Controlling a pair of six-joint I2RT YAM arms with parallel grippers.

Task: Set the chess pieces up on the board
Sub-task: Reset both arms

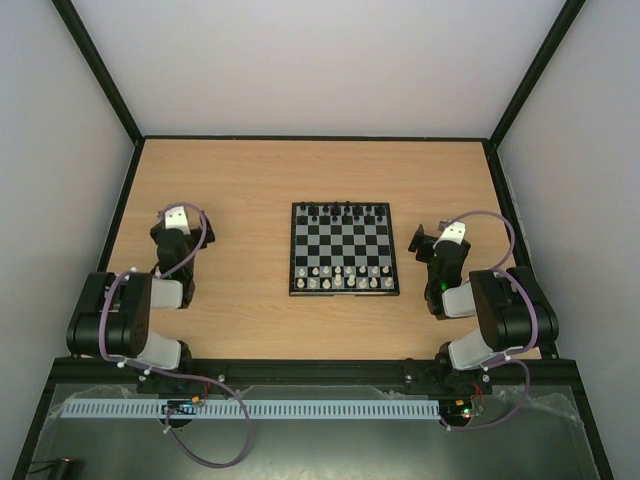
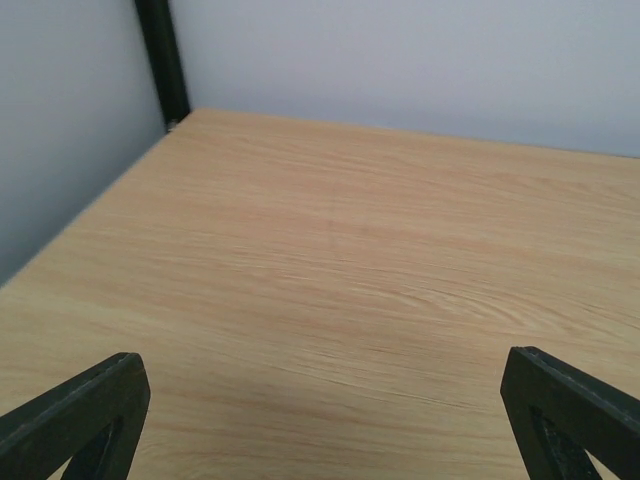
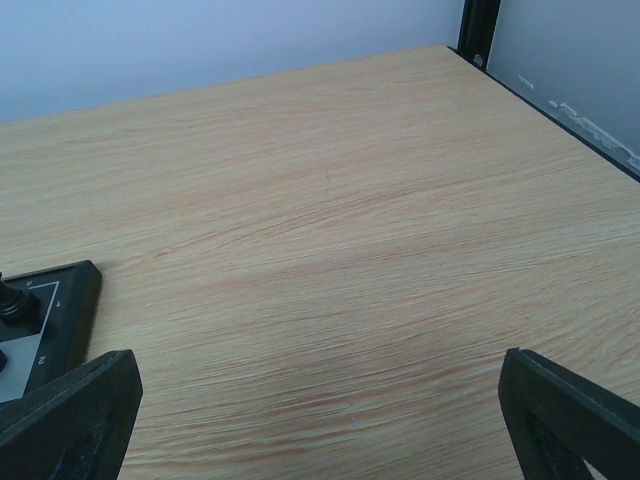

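The board point(image 1: 344, 250) lies at the table's middle. The white chess pieces point(image 1: 338, 270) stand in its two near rows, and black chessmen point(image 1: 345, 212) in the far rows. My left gripper point(image 1: 168, 222) is far left of the board, open and empty over bare wood in the left wrist view point(image 2: 320, 420). My right gripper point(image 1: 425, 238) is just right of the board, open and empty. The right wrist view point(image 3: 320, 420) shows the board's far right corner point(image 3: 60, 300) with one black piece point(image 3: 12, 298) at the left edge.
The wooden table point(image 1: 250, 180) has a black frame and pale walls on three sides. A black corner post point(image 2: 160, 60) stands far left of the left gripper, and another point(image 3: 478, 30) far right of the right gripper.
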